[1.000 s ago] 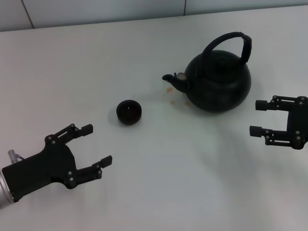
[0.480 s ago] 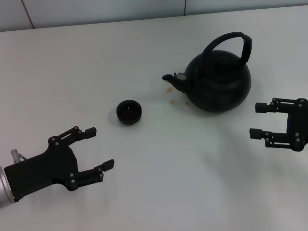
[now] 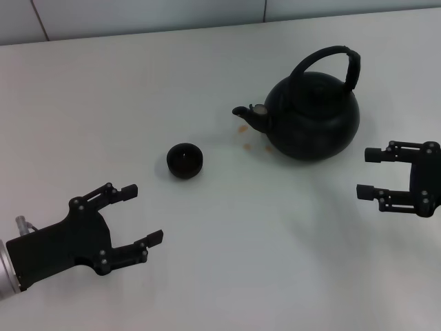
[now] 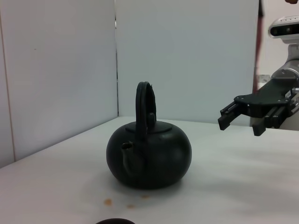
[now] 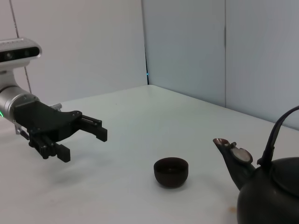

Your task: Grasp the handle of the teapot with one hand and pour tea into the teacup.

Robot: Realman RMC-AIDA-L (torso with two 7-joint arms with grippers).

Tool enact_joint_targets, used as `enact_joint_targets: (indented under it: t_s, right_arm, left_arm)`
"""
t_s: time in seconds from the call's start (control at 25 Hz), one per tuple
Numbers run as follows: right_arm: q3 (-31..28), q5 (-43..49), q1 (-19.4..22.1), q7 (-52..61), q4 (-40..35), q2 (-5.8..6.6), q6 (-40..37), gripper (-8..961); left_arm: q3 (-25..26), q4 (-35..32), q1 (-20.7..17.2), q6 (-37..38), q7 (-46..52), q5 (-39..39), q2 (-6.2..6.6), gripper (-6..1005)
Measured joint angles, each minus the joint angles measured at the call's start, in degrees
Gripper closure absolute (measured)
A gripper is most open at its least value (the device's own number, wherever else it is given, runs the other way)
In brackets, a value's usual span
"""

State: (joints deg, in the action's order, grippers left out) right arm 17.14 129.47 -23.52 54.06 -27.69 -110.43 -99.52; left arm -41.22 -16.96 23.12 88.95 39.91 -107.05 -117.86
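The black teapot (image 3: 313, 118) stands upright at the back right of the white table, its spout toward the teacup. Its arched handle (image 3: 331, 55) rises free, with nothing touching it. The small black teacup (image 3: 185, 160) sits left of the spout, a short gap away. My right gripper (image 3: 368, 172) hovers open just right of and nearer than the teapot, fingers toward it. My left gripper (image 3: 143, 212) hangs open near the front left, nearer than the cup. The left wrist view shows the teapot (image 4: 149, 156) and the right gripper (image 4: 240, 123). The right wrist view shows the teacup (image 5: 171, 171) and the left gripper (image 5: 81, 143).
A few small tea-coloured spots (image 3: 244, 138) mark the table (image 3: 275, 241) below the spout. A pale wall (image 3: 138, 14) runs along the table's far edge.
The left gripper has drifted slightly toward the front and right. The right gripper has barely moved. Teapot and teacup have not moved.
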Motion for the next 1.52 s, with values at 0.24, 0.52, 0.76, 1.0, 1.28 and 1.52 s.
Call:
enact_joint_targets:
  t_s: [0.24,0.52,0.76,1.0,1.28,1.52]
  right_arm:
    - [0.0,0.13,-0.02,0.0,0.0,-0.1,0.13,261]
    - [0.0,0.69,-0.05,0.4,0.0,-0.13,0.46,261]
    - [0.04,0.7,-0.15,0.45,0.0,-0.14,0.47,261]
    - [0.08,1.09,-0.43,0.72,0.0,-0.14,0.47,261]
    - [0.08,1.55,-0.67,1.11,0.0,-0.14,0.55,261]
    - [0.09,1.76,-0.66,1.14,0.0,-0.13,0.56,261]
  left_arm:
    - [0.0,0.0,-0.01,-0.01,0.0,0.0,0.0,140]
    - [0.0,0.0,0.14,-0.12,0.0,-0.09,0.0,140]
    - [0.0,0.0,0.16,-0.18,0.0,-0.09,0.0,140]
    - [0.0,0.0,0.17,-0.19,0.0,-0.09,-0.08,140]
    - [0.0,0.0,0.1,-0.2,0.0,-0.09,-0.09,140]
    - [0.0,0.0,-0.07,-0.27,-0.01,-0.09,-0.09,140]
